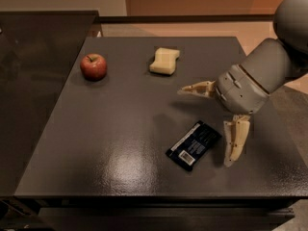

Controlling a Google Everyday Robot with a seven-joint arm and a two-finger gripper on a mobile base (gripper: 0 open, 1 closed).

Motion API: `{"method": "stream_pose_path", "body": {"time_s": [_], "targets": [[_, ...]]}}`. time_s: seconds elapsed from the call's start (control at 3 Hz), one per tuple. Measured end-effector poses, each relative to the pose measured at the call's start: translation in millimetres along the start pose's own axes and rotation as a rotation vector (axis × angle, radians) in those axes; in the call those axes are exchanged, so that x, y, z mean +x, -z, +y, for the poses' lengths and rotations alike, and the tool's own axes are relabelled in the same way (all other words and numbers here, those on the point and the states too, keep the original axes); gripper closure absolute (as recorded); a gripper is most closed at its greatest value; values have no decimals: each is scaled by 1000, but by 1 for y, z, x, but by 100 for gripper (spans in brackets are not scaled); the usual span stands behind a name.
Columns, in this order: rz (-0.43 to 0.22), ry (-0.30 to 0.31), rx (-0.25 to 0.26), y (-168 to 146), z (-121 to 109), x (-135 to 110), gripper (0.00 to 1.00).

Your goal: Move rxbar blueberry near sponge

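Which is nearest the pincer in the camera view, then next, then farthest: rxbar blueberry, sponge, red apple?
Measured from the open pincer, low at the right:
1. rxbar blueberry, lying just beyond its spread fingers, near the front.
2. sponge, toward the back, middle.
3. red apple, back left, clearly farthest.
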State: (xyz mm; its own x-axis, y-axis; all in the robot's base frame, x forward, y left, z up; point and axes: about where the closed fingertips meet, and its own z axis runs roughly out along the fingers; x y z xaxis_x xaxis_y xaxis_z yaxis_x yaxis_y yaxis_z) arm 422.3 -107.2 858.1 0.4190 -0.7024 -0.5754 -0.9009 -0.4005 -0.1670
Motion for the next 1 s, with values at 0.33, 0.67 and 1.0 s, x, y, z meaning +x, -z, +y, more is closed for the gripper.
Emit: {"method": "stream_pose_path", "body": {"time_s": [0.33,0.67,1.0], "targets": [[0,27,-105,-21,9,6,0],[7,17,-142,-30,14,11,0],[23,7,-178,-36,20,15,17]]}}
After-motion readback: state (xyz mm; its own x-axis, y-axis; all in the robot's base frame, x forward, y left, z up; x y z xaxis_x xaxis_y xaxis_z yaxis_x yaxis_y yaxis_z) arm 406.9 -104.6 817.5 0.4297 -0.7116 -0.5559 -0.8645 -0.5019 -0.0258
